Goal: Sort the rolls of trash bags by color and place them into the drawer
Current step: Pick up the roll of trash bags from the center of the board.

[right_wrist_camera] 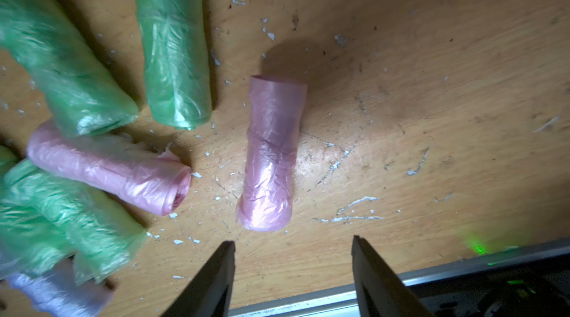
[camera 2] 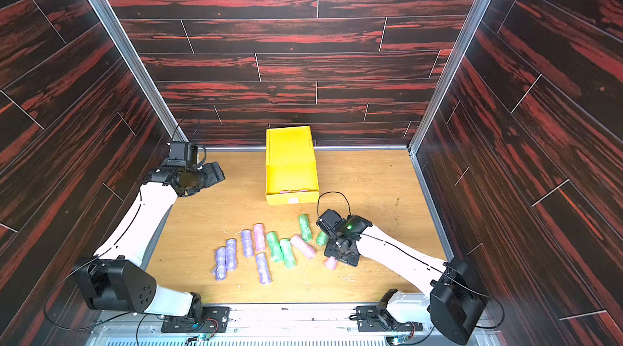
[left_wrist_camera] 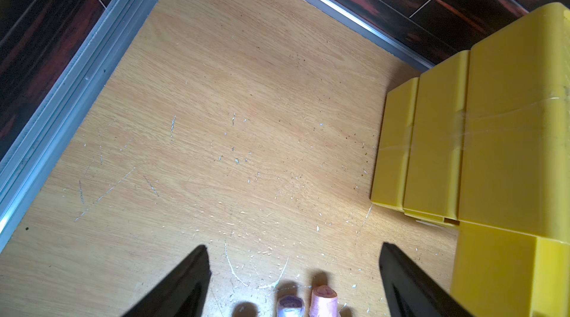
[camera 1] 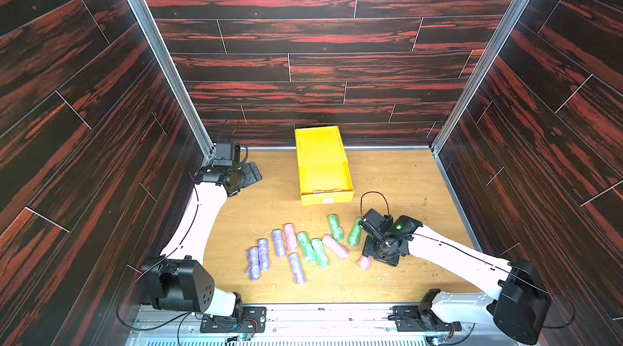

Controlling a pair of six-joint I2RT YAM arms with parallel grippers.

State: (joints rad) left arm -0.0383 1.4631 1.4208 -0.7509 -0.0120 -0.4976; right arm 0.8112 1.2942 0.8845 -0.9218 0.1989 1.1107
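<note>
In front of the drawer (camera 1: 323,165), rolls (camera 1: 306,246) lie on the bench (camera 1: 404,186); the right pincer (right_wrist_camera: 293,242), jaws apart and empty, hovers by a pink roll (right_wrist_camera: 270,155). Beside the drawer, the left pincer (left_wrist_camera: 293,247) gapes empty too.

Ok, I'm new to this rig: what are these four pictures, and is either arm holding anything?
Two white robot arms with black two-fingered grippers work over a wooden table. The two wide pictures come from two overhead cameras; the other two come from a camera on each wrist. Pink, green and purple rolls of trash bags lie loose before the yellow drawer, one tray pulled out with something pink inside. The left gripper is open and empty beside the drawer. The right gripper is open, facing a pink roll, holding nothing.
</note>
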